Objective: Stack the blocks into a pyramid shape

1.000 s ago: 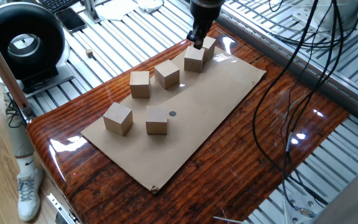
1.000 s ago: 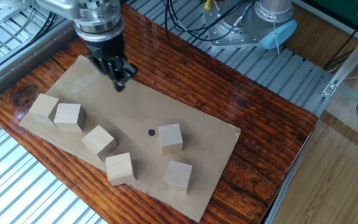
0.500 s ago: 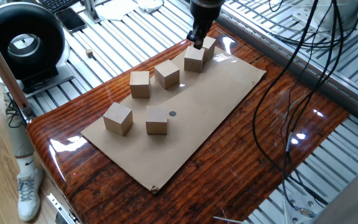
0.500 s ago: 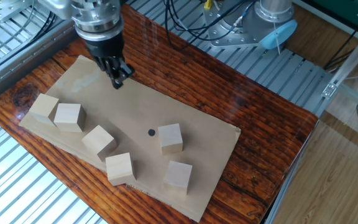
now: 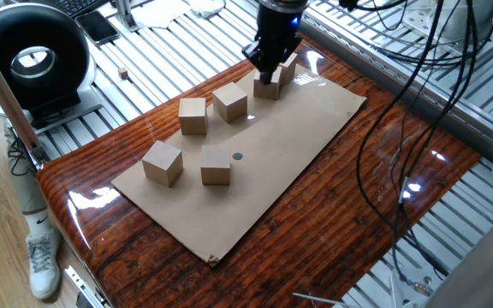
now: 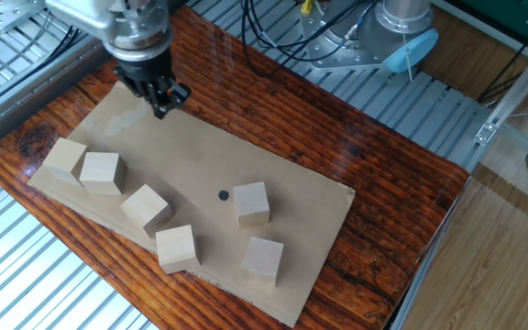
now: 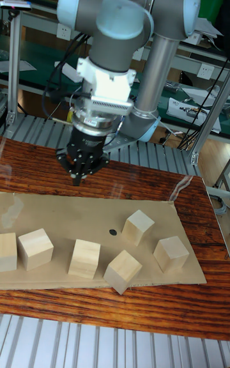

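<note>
Shifted toward the far-left corner of the cardboard sheet [image 6: 200, 174] over the past second, away from its middle: the hand [image 6: 160, 99], seen from the other fixed view. Unmoved meanwhile, all six blocks.

Spread singly across the flat tan sheet, none stacked, no pyramid shape begun: plain light wooden cubes with crisp edges and smooth unmarked faces. Set close as a pair at the left end, the end block [image 6: 61, 161] and its neighbour [image 6: 102, 172]. Strung along the near edge, a skewed block [image 6: 146, 207] and the front block [image 6: 177, 247]. Standing apart on the right, the middle block [image 6: 252, 203] and the right block [image 6: 263, 259]. Just beside the middle block, a small black dot [image 6: 224, 194] on the cardboard.

Beneath the sheet, a glossy red-brown bench [image 6: 401, 206] with strong ribbed wood grain, ringed by corrugated metal decking [image 6: 26, 275].

Poised above the cardboard, dark fingers drawn close at the tips, holding nothing, touching no block. From the one fixed view, overlapping the far pair of cubes; from the tall fixed view, hanging clear above and behind the row.
</note>
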Controlling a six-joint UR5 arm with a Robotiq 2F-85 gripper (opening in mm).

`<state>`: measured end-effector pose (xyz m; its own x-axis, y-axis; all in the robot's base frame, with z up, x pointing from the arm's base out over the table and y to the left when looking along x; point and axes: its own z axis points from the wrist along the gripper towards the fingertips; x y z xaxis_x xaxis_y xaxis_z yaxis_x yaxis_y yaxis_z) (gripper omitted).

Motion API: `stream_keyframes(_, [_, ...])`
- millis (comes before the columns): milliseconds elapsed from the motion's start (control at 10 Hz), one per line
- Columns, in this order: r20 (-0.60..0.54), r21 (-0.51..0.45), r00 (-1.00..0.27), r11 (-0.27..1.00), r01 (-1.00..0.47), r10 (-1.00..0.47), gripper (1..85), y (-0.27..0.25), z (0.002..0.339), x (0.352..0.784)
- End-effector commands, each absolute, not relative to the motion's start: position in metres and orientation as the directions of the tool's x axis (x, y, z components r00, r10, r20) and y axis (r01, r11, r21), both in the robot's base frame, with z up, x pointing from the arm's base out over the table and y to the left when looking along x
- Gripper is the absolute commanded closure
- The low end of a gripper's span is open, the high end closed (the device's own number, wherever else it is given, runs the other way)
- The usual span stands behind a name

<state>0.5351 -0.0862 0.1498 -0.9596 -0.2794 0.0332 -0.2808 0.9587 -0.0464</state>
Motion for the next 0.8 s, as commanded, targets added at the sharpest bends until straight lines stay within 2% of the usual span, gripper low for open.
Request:
stream_keyframes(0, [0.041,-0.057,-0.908,0.906,-0.420,-0.418,83.7,-0.111,0.121,0.547])
stream_keyframes(200, [-0.015,-0.038,-0.906,0.905,-0.423,-0.424,83.7,-0.107,0.112,0.560])
stream_keyframes(400, [-0.081,-0.069,-0.893,0.896,-0.438,-0.442,84.3,-0.106,0.111,0.581])
stream_keyframes(700, [-0.108,-0.027,-0.899,0.905,-0.425,-0.425,84.7,-0.100,0.101,0.595])
